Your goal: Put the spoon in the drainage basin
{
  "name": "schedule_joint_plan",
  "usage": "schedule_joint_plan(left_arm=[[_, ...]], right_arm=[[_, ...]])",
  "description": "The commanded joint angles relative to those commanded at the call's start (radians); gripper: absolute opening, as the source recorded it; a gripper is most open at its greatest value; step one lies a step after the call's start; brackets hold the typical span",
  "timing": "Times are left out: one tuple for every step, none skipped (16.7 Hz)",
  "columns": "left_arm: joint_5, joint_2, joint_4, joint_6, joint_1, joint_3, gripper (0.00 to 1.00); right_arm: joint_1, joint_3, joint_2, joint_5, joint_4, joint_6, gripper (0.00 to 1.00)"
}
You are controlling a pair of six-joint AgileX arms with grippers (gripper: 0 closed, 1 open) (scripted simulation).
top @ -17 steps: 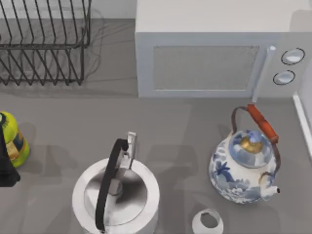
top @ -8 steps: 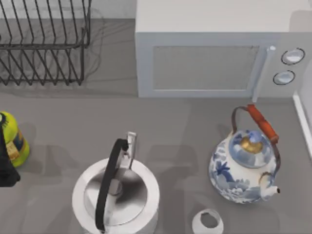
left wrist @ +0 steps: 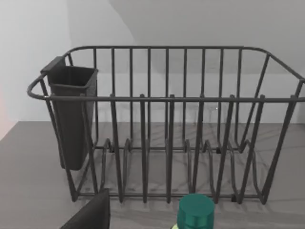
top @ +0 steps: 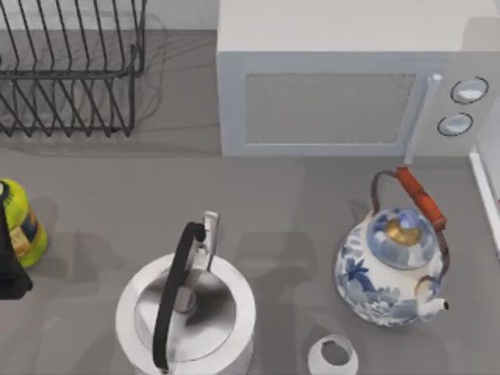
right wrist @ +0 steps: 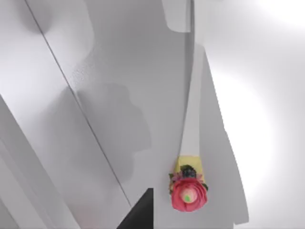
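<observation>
The left gripper [top: 9,266] is seen at the table's left edge — open or closed cannot be told. The drainage basin [top: 70,74] is placed at the far left corner, well apart from it — straight ahead in the left wrist view.

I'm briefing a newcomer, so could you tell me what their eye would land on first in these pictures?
Likely the blue-and-white teapot with its orange-wrapped handle, at the table's right front, just ahead of the white microwave. Next, the steel kettle at centre front, and the black wire drainage basin at the far left corner.
</observation>
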Motion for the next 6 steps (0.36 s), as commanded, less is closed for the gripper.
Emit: schedule_joint_plan(left_arm=[[0.0,0.0,0.0,0.0,0.0,0.0,1.0],[0.0,0.0,0.0,0.0,0.0,0.0,1.0],[0.0,0.0,0.0,0.0,0.0,0.0,1.0],[0.0,0.0,0.0,0.0,0.0,0.0,1.0],[0.0,0.0,0.0,0.0,0.0,0.0,1.0],[0.0,0.0,0.0,0.0,0.0,0.0,1.0]], right_arm=[[0.0,0.0,0.0,0.0,0.0,0.0,1.0],[0.0,0.0,0.0,0.0,0.0,0.0,1.0],[0.0,0.0,0.0,0.0,0.0,0.0,1.0],[0.0,0.0,0.0,0.0,0.0,0.0,1.0],[0.0,0.0,0.0,0.0,0.0,0.0,1.0],[0.0,0.0,0.0,0.0,0.0,0.0,1.0]])
